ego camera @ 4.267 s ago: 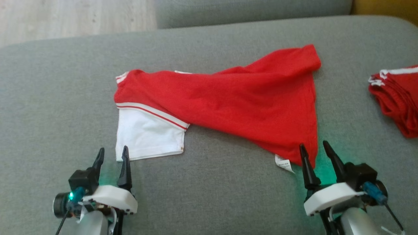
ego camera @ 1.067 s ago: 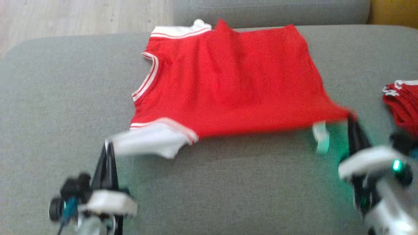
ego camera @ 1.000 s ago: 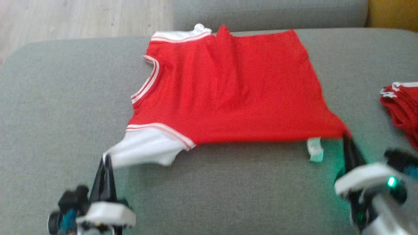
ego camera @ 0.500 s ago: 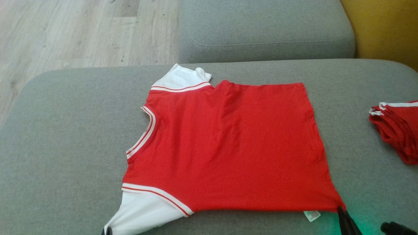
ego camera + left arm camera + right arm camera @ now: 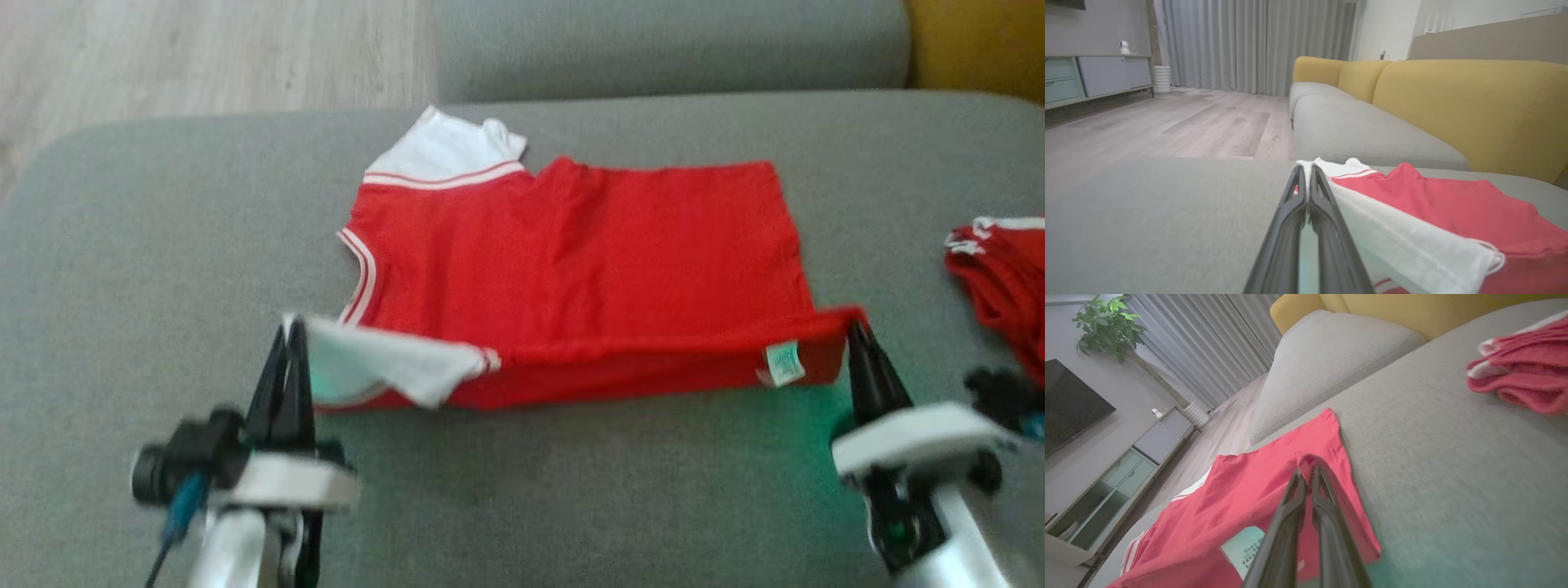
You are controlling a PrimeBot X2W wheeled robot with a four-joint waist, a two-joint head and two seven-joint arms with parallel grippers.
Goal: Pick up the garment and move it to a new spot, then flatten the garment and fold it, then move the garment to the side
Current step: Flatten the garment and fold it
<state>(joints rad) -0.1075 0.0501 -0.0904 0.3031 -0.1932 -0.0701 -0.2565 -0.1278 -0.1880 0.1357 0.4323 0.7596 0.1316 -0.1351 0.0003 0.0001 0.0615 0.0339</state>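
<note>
Garment (image 5: 571, 253) (red tee, white sleeves) is laid on the grey sofa cushion (image 5: 163, 245), roughly centred, neckline toward the left. The near edge is held raised off the cushion and turned over toward the far side, so a fold is formed along the front. Left claw (image 5: 287, 327) is clamped on the tip of the near white sleeve (image 5: 384, 367). In the left wrist view its fingers (image 5: 1286, 228) are seen pressed together with white fabric pinched at the tips. Right claw (image 5: 855, 328) is clamped on the near red hem corner (image 5: 841, 314). In the right wrist view red cloth is seen draped over the tips. Care label (image 5: 782, 363) is exposed on the turned-up side, just left of the right claw. Far sleeve (image 5: 445, 147) is lying flat at the far left corner. A stack of folded red garments (image 5: 1000, 278) is seen at the right edge, well apart from the tee. Head view is slightly blurred.
</note>
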